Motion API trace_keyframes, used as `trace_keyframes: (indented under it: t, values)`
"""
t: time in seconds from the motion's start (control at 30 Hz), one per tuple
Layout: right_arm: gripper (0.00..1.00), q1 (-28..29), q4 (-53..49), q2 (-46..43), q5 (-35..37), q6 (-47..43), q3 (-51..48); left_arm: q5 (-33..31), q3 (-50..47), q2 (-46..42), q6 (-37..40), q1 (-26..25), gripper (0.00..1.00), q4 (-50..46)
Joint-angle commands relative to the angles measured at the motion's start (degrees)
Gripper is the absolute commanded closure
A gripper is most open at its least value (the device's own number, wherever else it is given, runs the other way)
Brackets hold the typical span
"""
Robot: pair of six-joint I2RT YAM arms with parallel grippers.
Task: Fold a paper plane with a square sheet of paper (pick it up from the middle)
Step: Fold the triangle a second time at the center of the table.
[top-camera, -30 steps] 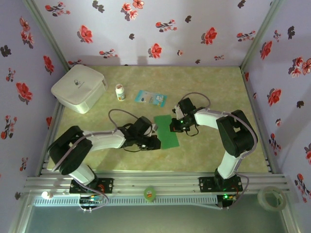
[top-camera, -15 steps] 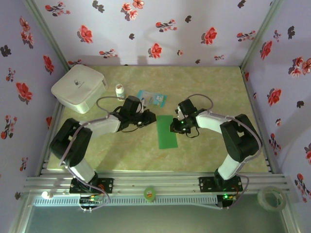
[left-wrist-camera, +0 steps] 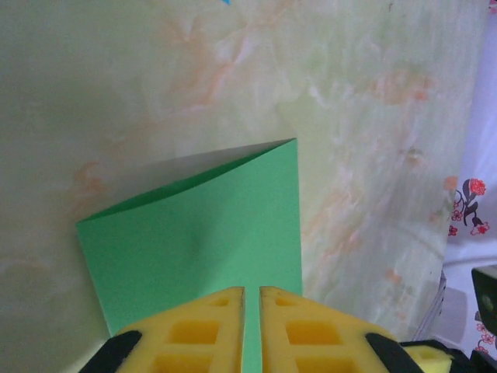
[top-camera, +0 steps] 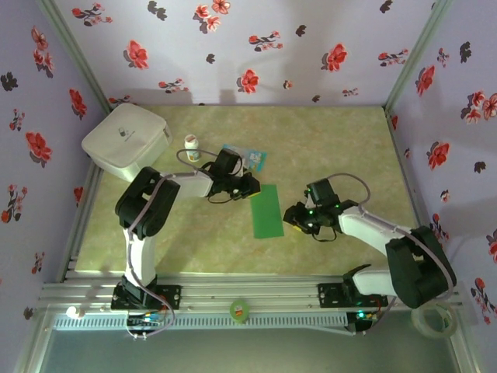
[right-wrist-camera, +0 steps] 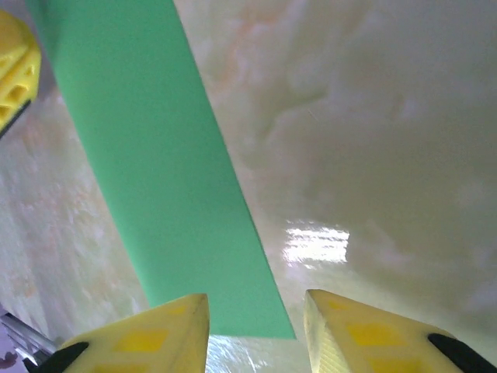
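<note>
Green thin square sheet of paper [top-camera: 266, 211] is lying folded on the table, left gripper [left-wrist-camera: 251, 294] at its far end, right gripper [right-wrist-camera: 256, 311] gaping empty.

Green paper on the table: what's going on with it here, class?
The square sheet of paper lies folded into a narrow strip on the table. The left gripper, fingers closed, sits at its far end; whether it pinches the paper is unclear. The right gripper is open beside the strip's right edge, holding nothing.
</note>
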Motion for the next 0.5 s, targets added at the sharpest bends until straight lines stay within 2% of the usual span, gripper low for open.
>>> trace_keyframes:
  t: [0.0, 0.47]
  values:
    - [0.6, 0.1, 3.1, -2.0, -1.8, 3.6, -1.5, 1.8, 2.4, 1.4, 1.5, 0.4, 0.86, 0.1]
    - [0.54, 0.6, 4.4, 2.4, -8.7, 6.0, -1.8, 1.1, -3.4, 4.4, 1.8, 1.2, 0.87, 2.5]
